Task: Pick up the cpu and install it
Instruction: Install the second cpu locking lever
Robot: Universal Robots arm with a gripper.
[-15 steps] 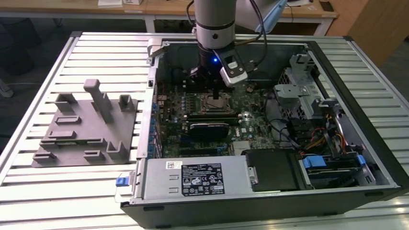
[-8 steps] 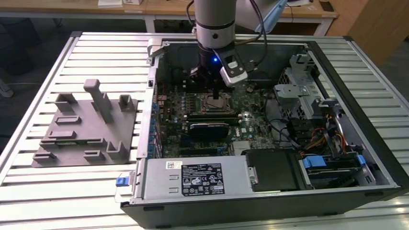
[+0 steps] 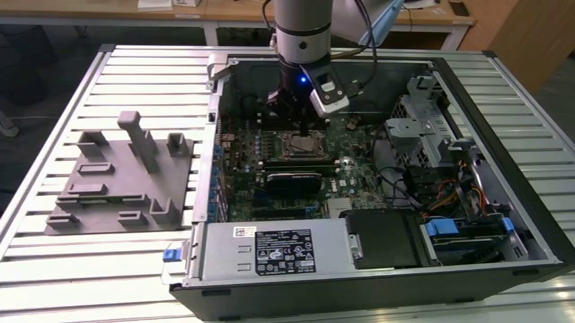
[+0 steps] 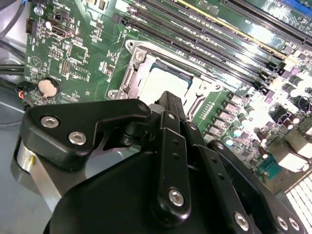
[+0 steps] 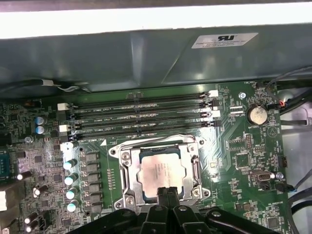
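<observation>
In the first wrist view the gripper (image 5: pixel 166 191) is hanging just above the cpu (image 5: pixel 161 171) with its fingers drawn together, gripping nothing. The cpu is lying flat inside the metal-framed socket (image 5: pixel 127 170) on the motherboard (image 5: pixel 243 146). Beyond it the memory slots (image 5: pixel 141 119) are running across. In the exterior view the grey fixture (image 3: pixel 121 182) is sitting on the desk (image 3: pixel 54 269), well apart.

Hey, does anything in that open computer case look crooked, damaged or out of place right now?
Nothing stands out. The pale silvery square cpu lies flat and square inside the metal-framed socket on the green motherboard, with the black tool just above its edge. The grey plastic fixture sits beside the case.
</observation>
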